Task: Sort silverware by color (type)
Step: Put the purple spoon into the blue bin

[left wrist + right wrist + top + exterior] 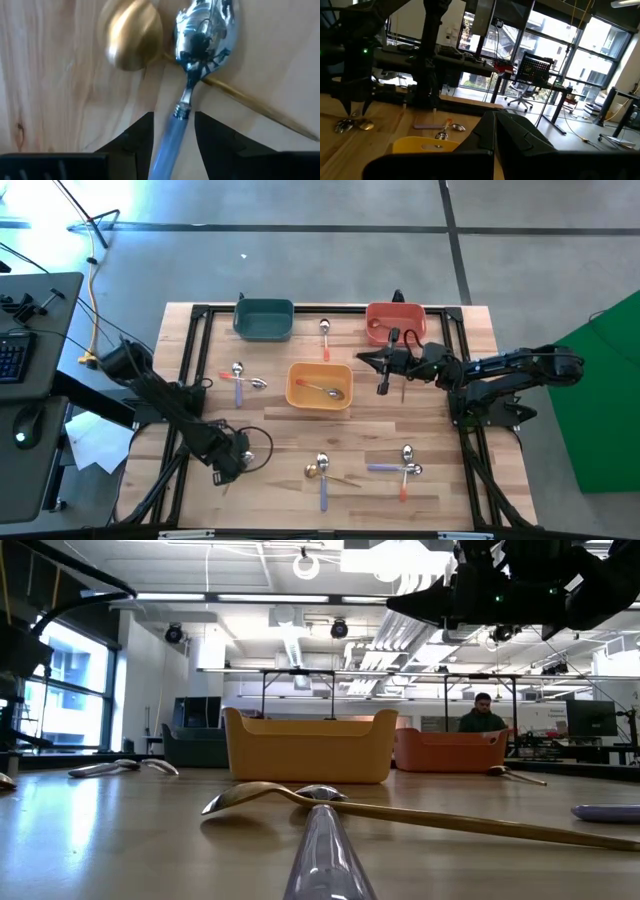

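Now the left hand (pixel 222 472) hangs low over the near-left part of the worktop (pixel 270 490), fingers (pixel 132 137) spread apart, gripping nothing. Straight ahead of it, between the fingers in the left wrist view, lies the blue-handled spoon (pixel 192 75), its handle reaching back between the two fingers; whether they touch it is not clear. Just beside that spoon's silver head sits the gold spoon (pixel 131 40), its thin gold handle running under the blue one's neck, the two crossing.

Right hand (pixel 368 361) is raised above the far-right part of the worktop, just in front of the red bin (pixel 395 322) and right of the orange bin (pixel 320 386); it is clenched shut.

One spoon (pixel 325 391) lies inside the orange bin. Teal bin (pixel 264 319) sits well off to the far side from the left hand. A spoon with an orange-red handle (pixel 325 338) lies between the teal and red bins. Two crossed spoons (pixel 243 380) lie left of the orange bin, beyond the left hand. Another crossed pair (pixel 402 468), one lavender-blue handle and one orange-red, lies near the front edge, well right of the left hand.

A person (pixel 484 716) shows in the room behind in the low view.
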